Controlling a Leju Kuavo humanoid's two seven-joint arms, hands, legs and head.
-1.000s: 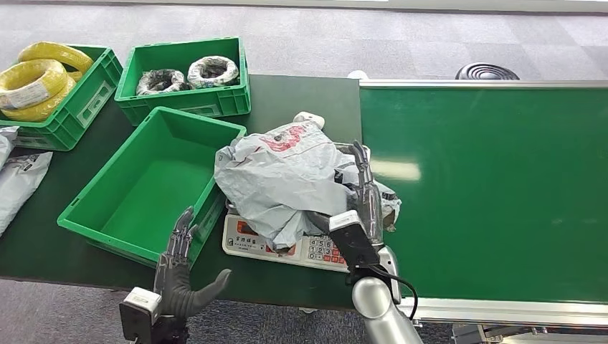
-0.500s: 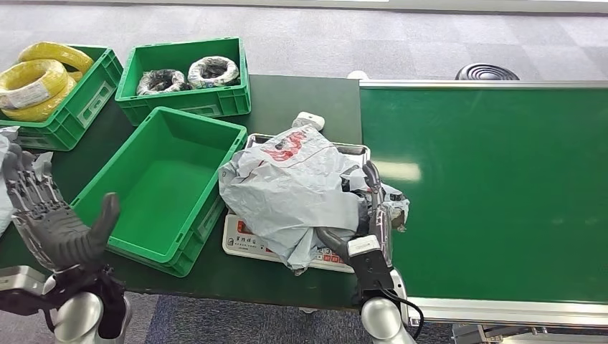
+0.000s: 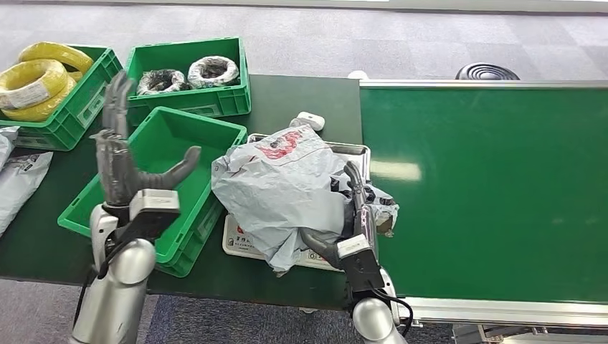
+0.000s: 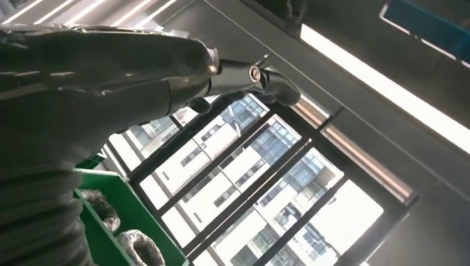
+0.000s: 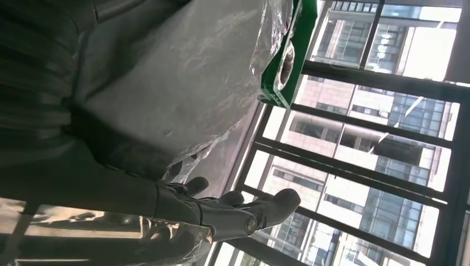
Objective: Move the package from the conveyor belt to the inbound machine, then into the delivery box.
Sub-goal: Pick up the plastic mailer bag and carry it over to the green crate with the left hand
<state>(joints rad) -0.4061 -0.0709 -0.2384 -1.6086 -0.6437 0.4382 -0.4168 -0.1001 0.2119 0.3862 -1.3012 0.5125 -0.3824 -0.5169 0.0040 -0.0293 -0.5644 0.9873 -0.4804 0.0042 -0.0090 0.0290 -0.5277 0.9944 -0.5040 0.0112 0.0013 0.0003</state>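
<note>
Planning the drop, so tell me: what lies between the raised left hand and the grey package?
In the head view, the empty green bin's near wall lies between left hand and package.

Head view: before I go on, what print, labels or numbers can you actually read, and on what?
Nothing reads clearly.
Scale: keypad and a red and white label on its front panel, too small to read.
Grey package: red printing near its top, crumpled and blurred, unreadable.
Green bin with yellow coils: pale label on its side wall, unreadable.
Grey bags at the table's left edge: small label, unreadable.
</note>
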